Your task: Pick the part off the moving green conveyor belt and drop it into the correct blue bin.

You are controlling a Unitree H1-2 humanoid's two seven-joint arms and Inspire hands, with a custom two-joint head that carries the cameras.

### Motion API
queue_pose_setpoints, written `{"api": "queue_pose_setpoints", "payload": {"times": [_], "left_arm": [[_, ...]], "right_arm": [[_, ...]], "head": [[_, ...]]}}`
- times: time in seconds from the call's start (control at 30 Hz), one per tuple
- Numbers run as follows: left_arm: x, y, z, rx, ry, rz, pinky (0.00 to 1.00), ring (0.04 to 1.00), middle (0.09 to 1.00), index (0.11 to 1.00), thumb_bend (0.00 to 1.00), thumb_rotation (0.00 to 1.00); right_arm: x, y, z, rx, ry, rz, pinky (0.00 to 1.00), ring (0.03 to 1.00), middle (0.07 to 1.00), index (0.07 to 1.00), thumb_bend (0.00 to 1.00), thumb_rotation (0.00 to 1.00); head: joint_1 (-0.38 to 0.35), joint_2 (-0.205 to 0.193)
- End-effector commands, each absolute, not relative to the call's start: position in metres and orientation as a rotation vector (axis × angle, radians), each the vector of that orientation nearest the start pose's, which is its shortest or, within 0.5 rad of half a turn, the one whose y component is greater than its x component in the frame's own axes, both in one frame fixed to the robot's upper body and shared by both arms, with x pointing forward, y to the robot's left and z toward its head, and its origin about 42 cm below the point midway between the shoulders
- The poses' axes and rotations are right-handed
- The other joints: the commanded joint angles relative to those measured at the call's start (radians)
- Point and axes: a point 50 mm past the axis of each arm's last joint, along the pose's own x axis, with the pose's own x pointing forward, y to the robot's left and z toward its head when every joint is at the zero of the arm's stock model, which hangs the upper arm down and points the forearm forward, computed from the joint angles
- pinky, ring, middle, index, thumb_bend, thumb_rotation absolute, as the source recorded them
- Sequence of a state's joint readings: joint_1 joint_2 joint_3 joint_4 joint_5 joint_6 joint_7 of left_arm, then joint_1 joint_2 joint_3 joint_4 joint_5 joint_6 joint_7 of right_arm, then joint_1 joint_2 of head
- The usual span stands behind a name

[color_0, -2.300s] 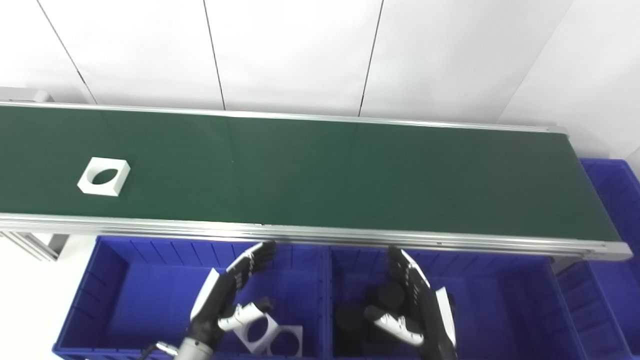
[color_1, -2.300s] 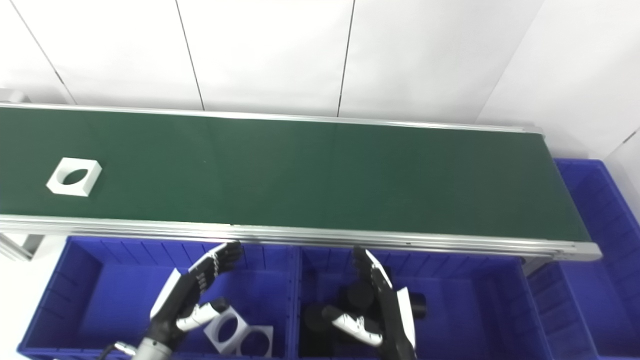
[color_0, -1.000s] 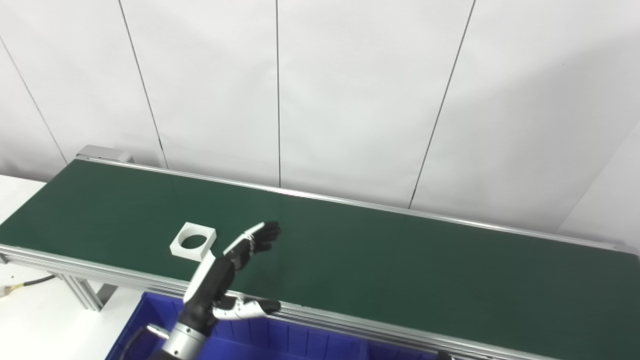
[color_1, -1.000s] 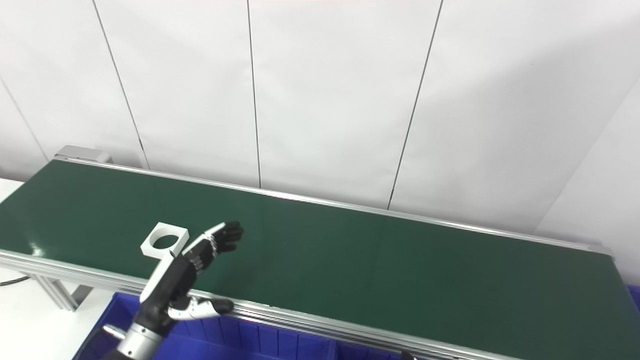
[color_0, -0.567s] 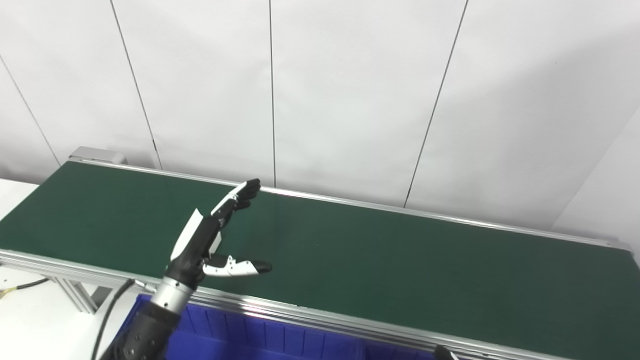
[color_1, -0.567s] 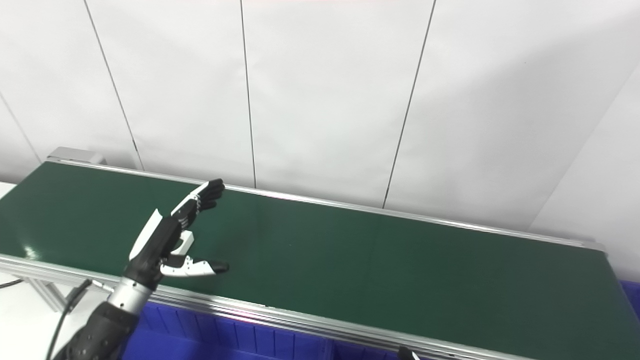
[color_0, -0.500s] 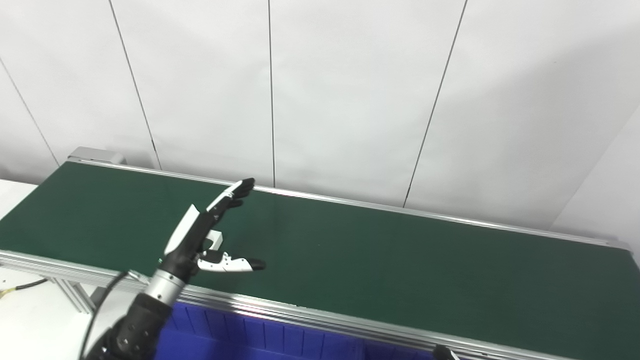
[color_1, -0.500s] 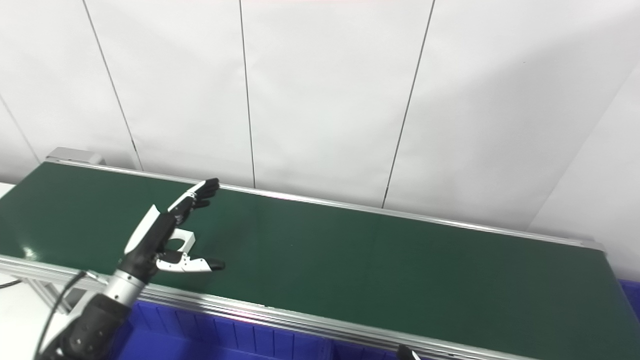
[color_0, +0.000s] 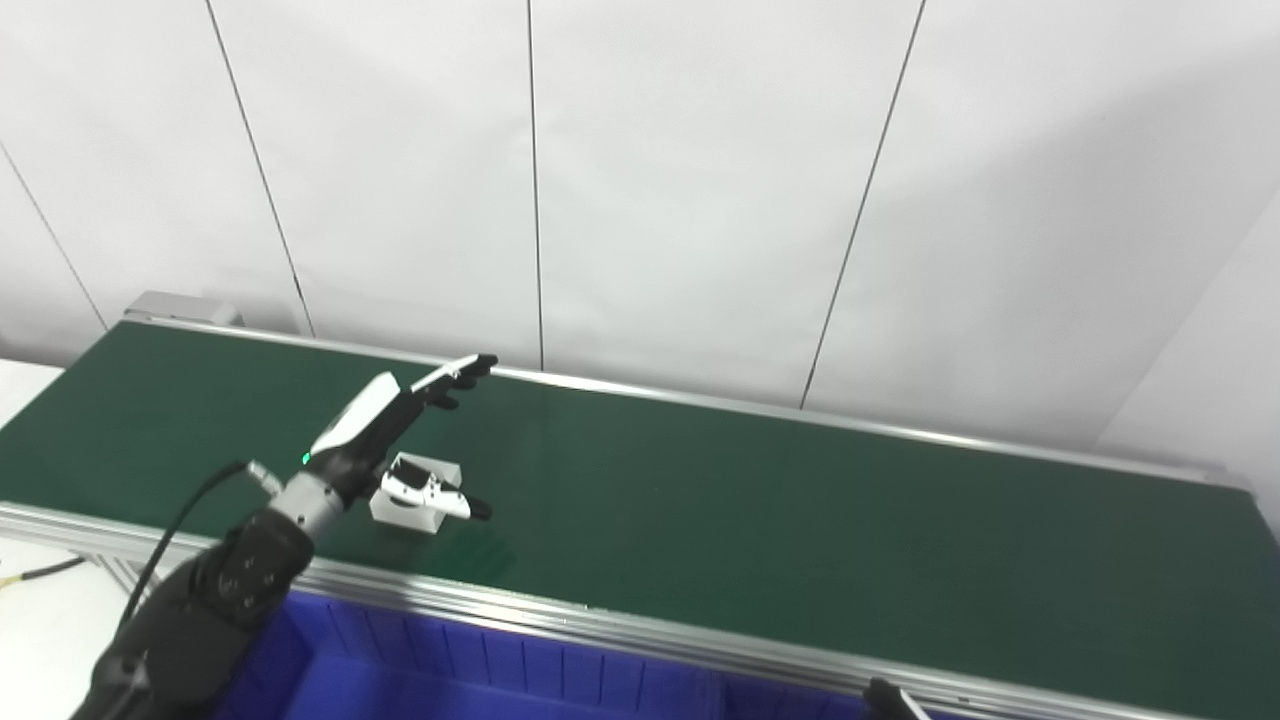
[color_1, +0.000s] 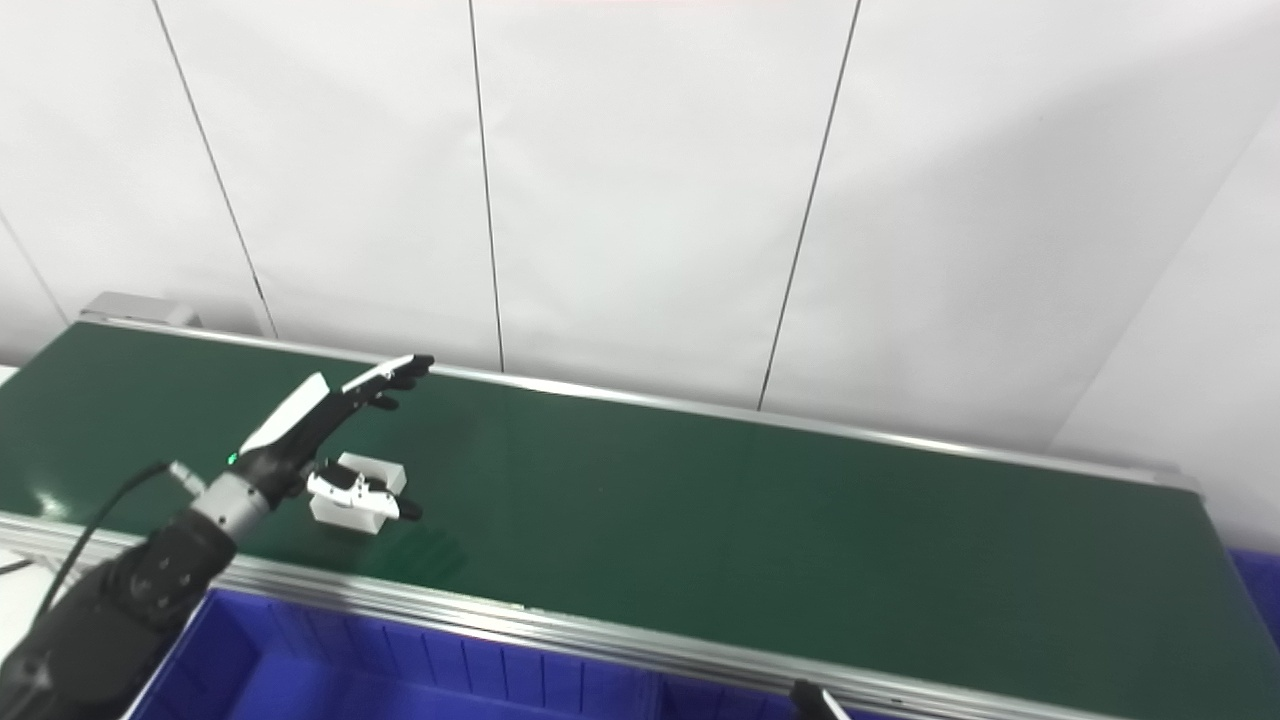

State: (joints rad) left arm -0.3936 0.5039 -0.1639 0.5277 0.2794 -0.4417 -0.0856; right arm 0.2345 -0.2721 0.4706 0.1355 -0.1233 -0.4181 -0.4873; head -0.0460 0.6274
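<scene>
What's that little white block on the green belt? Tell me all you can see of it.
The white block is a small square part, plastic-looking, lying flat on the green conveyor belt near its front edge. The left hand partly covers it, open, thumb across its front and fingers stretched above. Whether they touch is unclear.

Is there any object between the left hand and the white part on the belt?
Nothing visible. The open left hand hovers right at the white square part on the green conveyor belt, its thumb in front of it.

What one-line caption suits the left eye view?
Open left hand poised over the white square part with a round hole on the green conveyor belt, fingers extended, not yet grasping.
</scene>
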Motion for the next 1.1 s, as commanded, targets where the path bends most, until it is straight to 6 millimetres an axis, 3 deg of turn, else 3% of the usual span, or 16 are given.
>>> {"api": "queue_pose_setpoints", "payload": {"times": [0.0, 0.1, 0.27, 0.57, 0.87, 0.97, 1.07], "left_arm": [[0.416, 0.355, 0.162, 0.883, -0.272, -0.313, 0.76, 0.864, 0.916, 0.920, 0.87, 0.17], [0.423, 0.355, 0.161, 0.929, -0.247, -0.330, 0.73, 0.847, 0.920, 0.923, 0.90, 0.14], [0.435, 0.350, 0.160, 1.024, -0.218, -0.381, 0.82, 0.905, 0.934, 0.935, 0.93, 0.10], [0.456, 0.335, 0.151, 1.161, -0.096, -0.430, 0.89, 0.945, 0.942, 0.939, 0.97, 0.10], [0.466, 0.329, 0.144, 1.260, -0.031, -0.439, 0.94, 0.941, 0.928, 0.926, 0.89, 0.00], [0.467, 0.327, 0.143, 1.279, 0.017, -0.429, 0.85, 0.925, 0.923, 0.907, 0.84, 0.00], [0.469, 0.327, 0.140, 1.292, 0.061, -0.425, 0.84, 0.916, 0.920, 0.892, 0.81, 0.00]], "right_arm": [[0.166, -0.213, 0.037, -0.213, -0.147, 0.033, 0.82, 0.819, 0.839, 0.847, 0.92, 0.55], [0.165, -0.214, 0.038, -0.207, -0.145, 0.033, 0.82, 0.819, 0.837, 0.847, 0.93, 0.55], [0.165, -0.215, 0.038, -0.204, -0.145, 0.029, 0.79, 0.812, 0.827, 0.840, 0.92, 0.53], [0.164, -0.216, 0.040, -0.199, -0.143, 0.030, 0.78, 0.810, 0.828, 0.845, 0.92, 0.53], [0.162, -0.217, 0.041, -0.190, -0.140, 0.032, 0.77, 0.812, 0.828, 0.851, 0.91, 0.52], [0.162, -0.217, 0.041, -0.188, -0.139, 0.032, 0.78, 0.814, 0.828, 0.852, 0.91, 0.53], [0.162, -0.217, 0.041, -0.196, -0.141, 0.036, 0.78, 0.813, 0.829, 0.854, 0.91, 0.54]], "head": [[0.002, 0.000], [0.000, 0.004], [0.002, 0.007], [-0.003, 0.010], [-0.006, 0.013], [-0.006, 0.014], [-0.003, 0.017]]}}
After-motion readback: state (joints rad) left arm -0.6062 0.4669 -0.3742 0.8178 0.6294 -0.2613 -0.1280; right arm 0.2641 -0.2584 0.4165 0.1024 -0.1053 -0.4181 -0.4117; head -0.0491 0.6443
